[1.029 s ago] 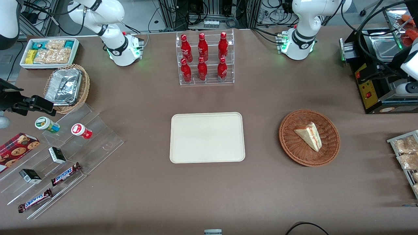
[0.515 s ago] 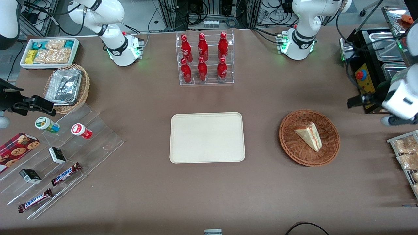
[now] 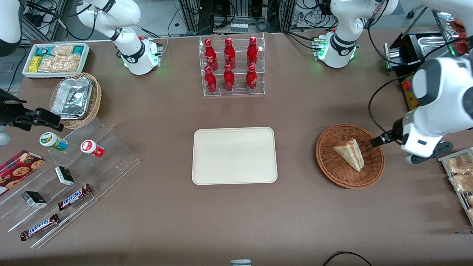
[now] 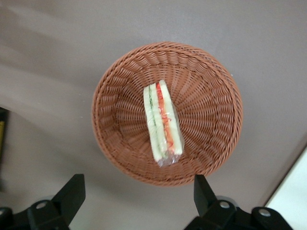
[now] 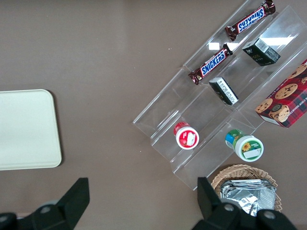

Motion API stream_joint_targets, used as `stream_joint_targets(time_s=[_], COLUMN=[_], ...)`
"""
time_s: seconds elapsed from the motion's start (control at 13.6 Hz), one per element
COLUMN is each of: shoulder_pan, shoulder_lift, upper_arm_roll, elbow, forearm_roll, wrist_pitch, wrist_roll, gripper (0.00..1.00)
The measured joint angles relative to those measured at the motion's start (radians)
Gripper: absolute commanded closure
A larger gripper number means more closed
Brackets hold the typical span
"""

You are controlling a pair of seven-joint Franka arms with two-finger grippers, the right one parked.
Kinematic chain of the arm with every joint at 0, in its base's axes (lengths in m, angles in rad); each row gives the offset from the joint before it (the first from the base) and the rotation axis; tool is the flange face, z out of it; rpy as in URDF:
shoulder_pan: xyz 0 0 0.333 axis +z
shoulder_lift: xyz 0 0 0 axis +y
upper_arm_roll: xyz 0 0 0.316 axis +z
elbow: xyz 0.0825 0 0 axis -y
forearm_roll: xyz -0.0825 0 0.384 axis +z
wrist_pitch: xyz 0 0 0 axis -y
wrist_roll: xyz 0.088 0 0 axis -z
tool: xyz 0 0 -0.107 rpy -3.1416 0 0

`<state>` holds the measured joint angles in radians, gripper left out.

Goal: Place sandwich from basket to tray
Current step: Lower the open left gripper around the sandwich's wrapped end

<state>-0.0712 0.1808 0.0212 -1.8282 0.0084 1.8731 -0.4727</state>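
The sandwich [image 3: 350,153] [image 4: 163,122], a clear-wrapped white wedge with red and green filling, lies in the reddish-brown wicker basket [image 3: 332,168] [image 4: 211,96]. The cream tray [image 3: 234,155] [image 4: 295,191] lies flat beside the basket, toward the parked arm's end, with nothing on it. My left gripper [image 3: 382,140] [image 4: 138,196] hangs above the basket's rim on the working arm's side. It is open, its black fingers [image 4: 72,194] spread wide with nothing between them, not touching the sandwich.
A clear rack of red bottles [image 3: 231,66] stands farther from the front camera than the tray. A black machine [image 3: 412,96] and a wire rack of snack packets [image 3: 458,173] flank the working arm. Acrylic steps with snacks [image 3: 74,173] lie toward the parked arm's end.
The left arm has swung in from the table's working-arm end to the basket's rim. Sandwich, basket and tray have not moved.
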Motion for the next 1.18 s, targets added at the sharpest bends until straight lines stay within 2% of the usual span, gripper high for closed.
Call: stream_joint_targets(time_s=[0.59,1.18], shoulder_pan=[-0.034,-0.051], shoulder_lift=[0.036,0.038], upper_arm_roll=[-0.002,-0.002], elbow=[-0.202,-0.357], forearm_roll=[0.0,0.0], wrist_pitch=[0.279,0.47], wrist_roll=[-0.207,-0.256], gripper=[0.0,0.0])
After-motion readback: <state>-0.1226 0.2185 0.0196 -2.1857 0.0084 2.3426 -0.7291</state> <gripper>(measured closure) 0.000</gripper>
